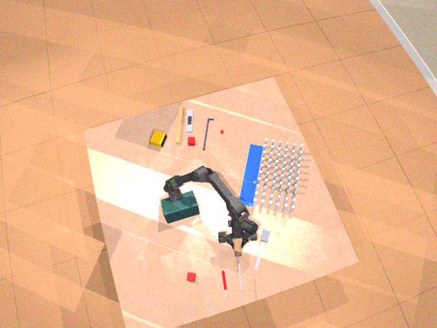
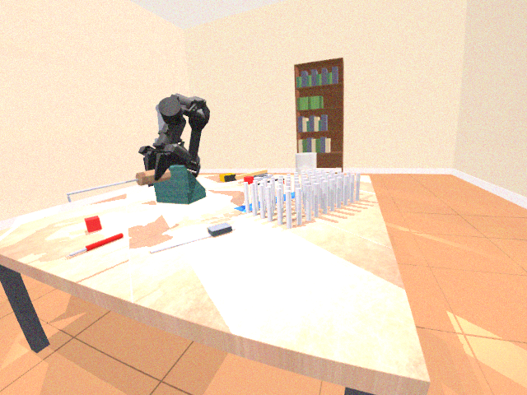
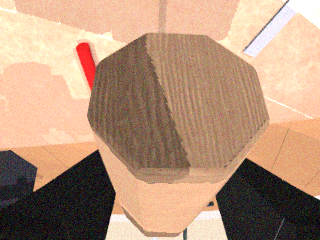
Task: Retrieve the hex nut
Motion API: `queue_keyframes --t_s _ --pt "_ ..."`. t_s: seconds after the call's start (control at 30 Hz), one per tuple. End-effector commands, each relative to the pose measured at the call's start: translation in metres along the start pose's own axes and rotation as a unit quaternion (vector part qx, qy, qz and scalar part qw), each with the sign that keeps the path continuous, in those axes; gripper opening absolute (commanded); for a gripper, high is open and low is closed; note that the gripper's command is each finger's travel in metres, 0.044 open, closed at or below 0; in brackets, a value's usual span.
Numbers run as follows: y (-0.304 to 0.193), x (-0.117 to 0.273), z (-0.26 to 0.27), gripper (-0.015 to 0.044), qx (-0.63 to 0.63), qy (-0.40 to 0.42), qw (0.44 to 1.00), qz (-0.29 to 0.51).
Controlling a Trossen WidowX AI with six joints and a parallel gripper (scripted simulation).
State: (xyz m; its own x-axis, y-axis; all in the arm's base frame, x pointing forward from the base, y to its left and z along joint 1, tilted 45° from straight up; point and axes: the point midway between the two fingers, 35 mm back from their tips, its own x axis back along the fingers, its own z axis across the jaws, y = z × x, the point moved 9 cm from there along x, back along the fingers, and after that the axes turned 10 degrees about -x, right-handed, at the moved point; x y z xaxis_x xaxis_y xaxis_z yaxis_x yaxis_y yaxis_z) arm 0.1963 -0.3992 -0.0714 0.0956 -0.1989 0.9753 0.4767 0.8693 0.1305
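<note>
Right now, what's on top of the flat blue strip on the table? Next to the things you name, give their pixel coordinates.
A tiny pale ring (image 1: 254, 182), maybe the nut, shows on the flat blue strip (image 1: 250, 169) (image 2: 242, 208). From the side, upright silvery metal spacers (image 1: 278, 155) (image 2: 308, 195) cover most of the strip, hiding the ring.

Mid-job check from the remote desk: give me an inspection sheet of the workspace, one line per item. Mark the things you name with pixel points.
Surface: wooden table (image 1: 317, 243) (image 2: 297, 297), patched with bright light.
Job's things: standing metal spacers (image 1: 278, 175) (image 2: 306, 195) upright behind blue taped strip (image 1: 251, 173); small pale ring on the strip, possibly the nut.
Tool: wooden-handled hook (image 1: 237, 247) (image 2: 148, 176) (image 3: 180, 110), raised off the table, outside the field.
Clutter: red cubes, red-handled screwdriver (image 1: 224, 280) (image 2: 104, 241), yellow tape measure (image 1: 158, 138), hex key (image 1: 205, 135).
Gripper (image 1: 237, 241) (image 2: 159, 173): shut on the hook's handle.
Cables: nothing seen.
Surroundings: tiled floor, bookcase (image 2: 319, 86).
</note>
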Motion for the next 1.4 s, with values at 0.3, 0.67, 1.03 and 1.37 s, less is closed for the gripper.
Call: queue_keyframes --t_s 0.3,0.67,1.03,1.37 --pt "0.006 -0.012 -0.002 0.0000 -0.002 -0.001 1.000 0.004" --pt "0.012 -0.021 -0.002 0.0000 -0.002 -0.001 1.000 0.004" --pt "0.017 -0.031 -0.003 0.0000 -0.002 -0.002 1.000 0.004" --pt "0.023 -0.040 -0.003 0.0000 -0.002 -0.002 1.000 0.004"
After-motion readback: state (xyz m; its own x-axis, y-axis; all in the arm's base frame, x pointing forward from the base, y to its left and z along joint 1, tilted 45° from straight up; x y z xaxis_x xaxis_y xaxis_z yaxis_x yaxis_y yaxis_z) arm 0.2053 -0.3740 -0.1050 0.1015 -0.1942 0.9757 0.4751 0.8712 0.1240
